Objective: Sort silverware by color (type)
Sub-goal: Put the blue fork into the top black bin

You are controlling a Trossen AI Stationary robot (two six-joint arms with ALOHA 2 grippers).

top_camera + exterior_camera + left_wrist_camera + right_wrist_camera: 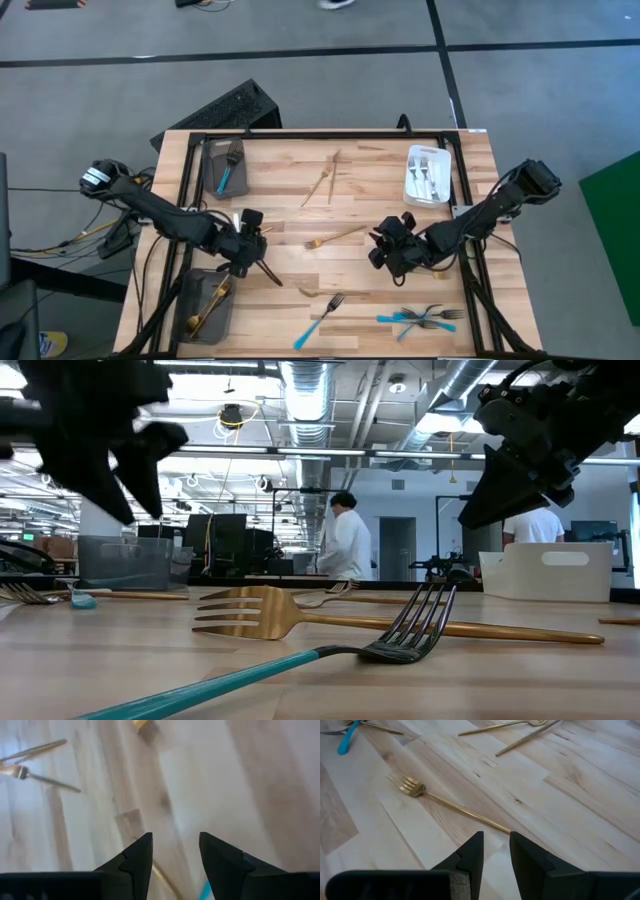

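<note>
My left gripper (259, 244) hovers open and empty above the table's near-left part. In its wrist view the fingers (175, 855) stand above a thin gold utensil (165, 876), not touching it. My right gripper (379, 247) is open by a narrow gap and empty. In its wrist view it (496, 851) is just short of the handle end (504, 829) of a gold fork (445, 802) lying flat at the table's middle (335, 238). Both grippers hang clear of the table in the low view, the left one (110, 455) and the right one (520, 460).
Two gold utensils (325, 180) lie at the far middle. A turquoise-handled fork (320, 320) and a pile of them (425, 318) lie near the front edge. A white tray (446, 182) holds silver forks. One grey tray (210, 160) holds a turquoise fork, another (192, 290) gold pieces.
</note>
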